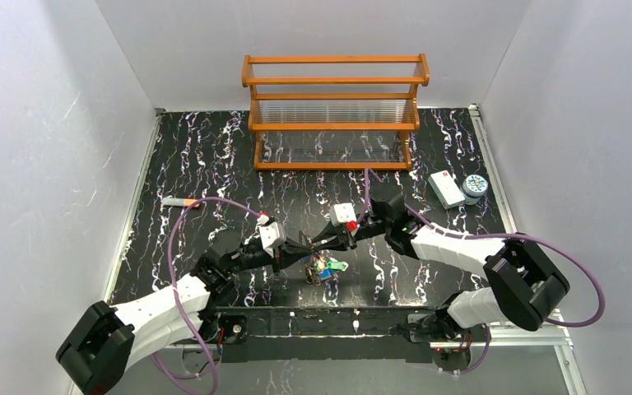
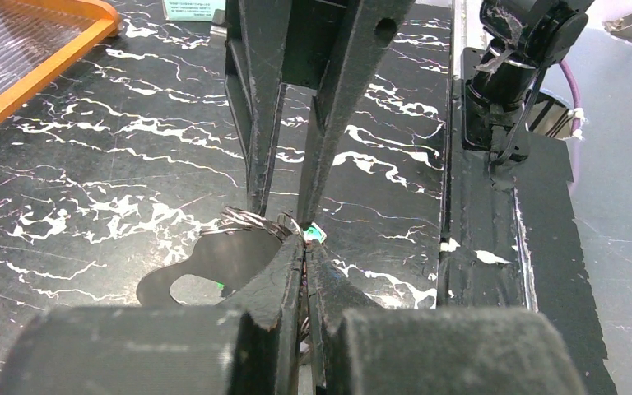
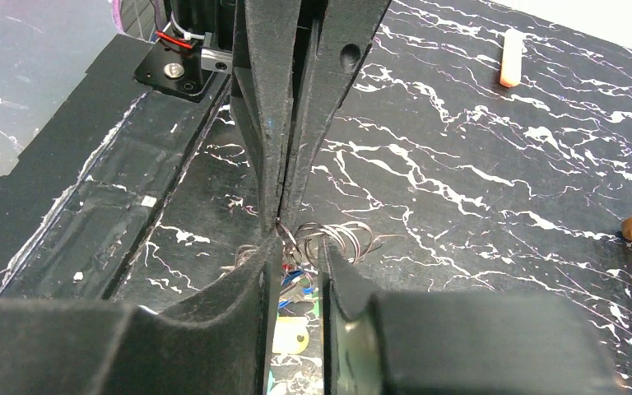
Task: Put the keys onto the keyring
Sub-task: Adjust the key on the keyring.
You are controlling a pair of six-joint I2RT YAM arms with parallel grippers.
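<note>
The left end effector is clamping the keyring, probably steadying it above the worktop. The right end effector is facing it with narrow jaws, grip unclear. The keys are bunching just beneath.

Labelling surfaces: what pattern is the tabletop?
The tabletop is black with white marble veining; left wrist view.

The keyring is a thin silvery wire loop, its strands bunched into overlapping coils, at the near centre of the table. The keys, with green, blue and yellow heads, form one tight cluster just near and right of it.
</note>
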